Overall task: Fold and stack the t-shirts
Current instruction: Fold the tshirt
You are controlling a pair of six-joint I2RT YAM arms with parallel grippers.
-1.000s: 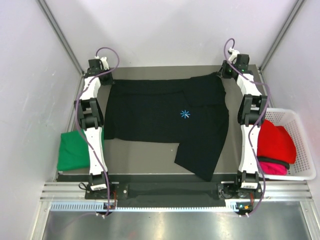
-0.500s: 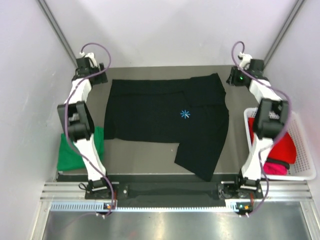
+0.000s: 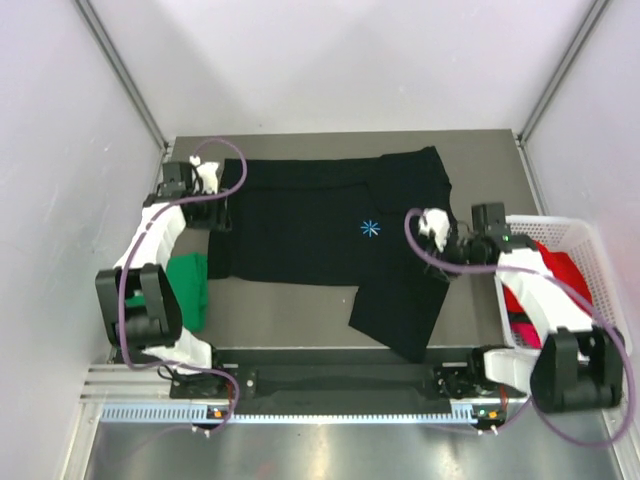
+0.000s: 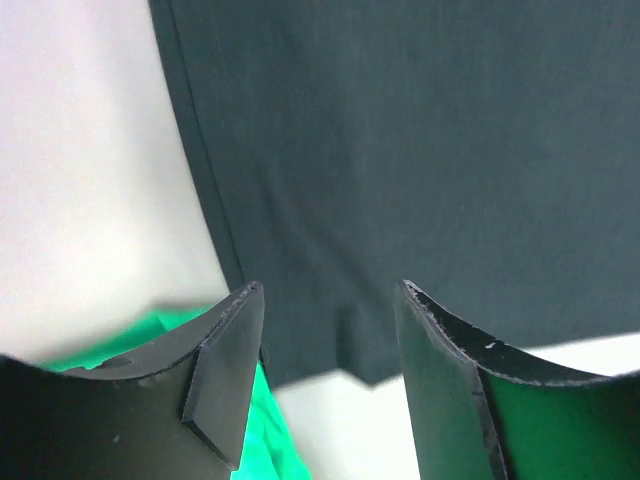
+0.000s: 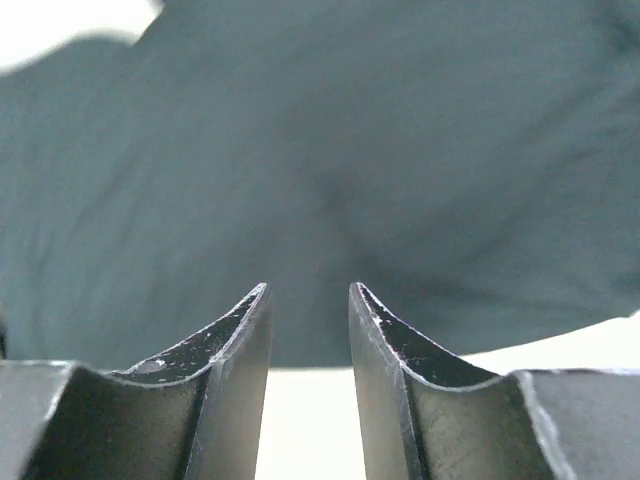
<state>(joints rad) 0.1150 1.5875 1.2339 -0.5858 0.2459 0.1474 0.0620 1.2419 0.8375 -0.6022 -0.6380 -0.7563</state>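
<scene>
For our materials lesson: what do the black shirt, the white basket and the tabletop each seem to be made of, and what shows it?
Black shirt: soft matt cloth, probably a cotton knit; it lies limp with folds and a stitched hem.
Basket: white plastic, judging by its stiff moulded mesh walls.
Tabletop: smooth, dull grey-brown sheet; material unclear.

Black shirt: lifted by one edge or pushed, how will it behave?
Probably floppy: the black shirt lies flat with one flap folded askew, so a lifted edge would likely drape. Seemingly thin cloth, so likely light for its spread. Pushed, it would probably bunch rather than slide across the table.
</scene>
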